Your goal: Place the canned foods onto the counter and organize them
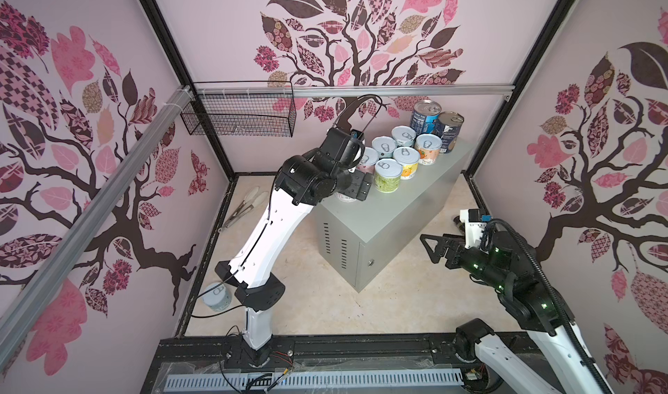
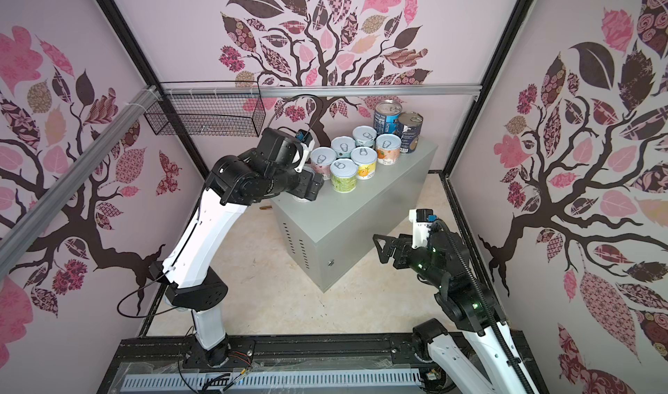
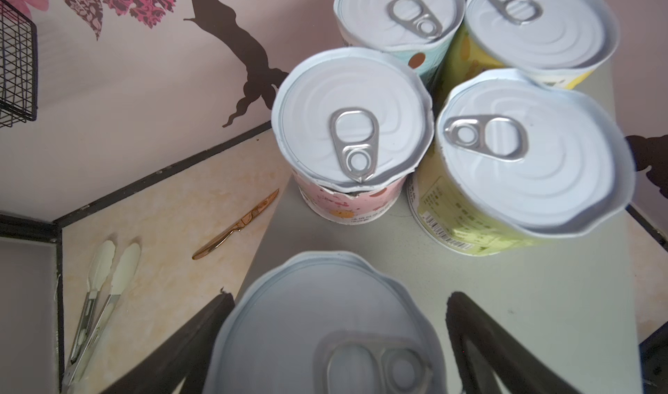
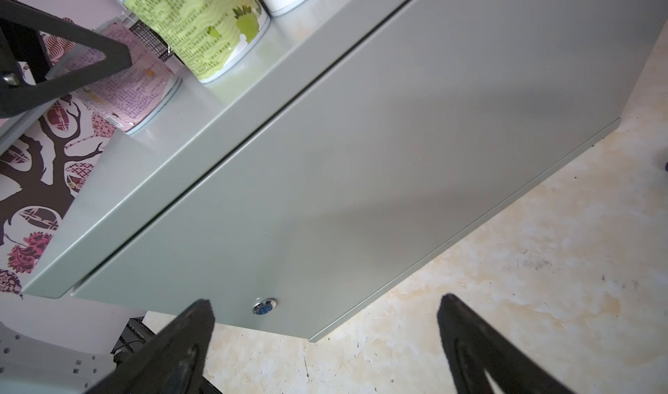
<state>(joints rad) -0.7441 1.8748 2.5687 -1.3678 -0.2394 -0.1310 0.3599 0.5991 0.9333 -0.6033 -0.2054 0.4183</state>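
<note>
The left claw [image 3: 339, 298] hangs spread wide over a short can [image 3: 321, 341] that stands on the grey tabletop [image 3: 524, 302], holding nothing. One finger [image 3: 470, 323] stands clear of the can; the other looks very close to the rim, and I can't tell whether it touches. The can sits near the tabletop's corner, so I'd lift straight up first, because any sideways drag could nudge it off. Just ahead of the fingertips stand the pink can [image 3: 352, 135] and the green can [image 3: 531, 150], so don't swing forward. One more can [image 1: 217, 296] waits on the floor, far below and behind this claw. The right claw [image 4: 325, 300] is wide open and empty beside the cabinet door.
</note>
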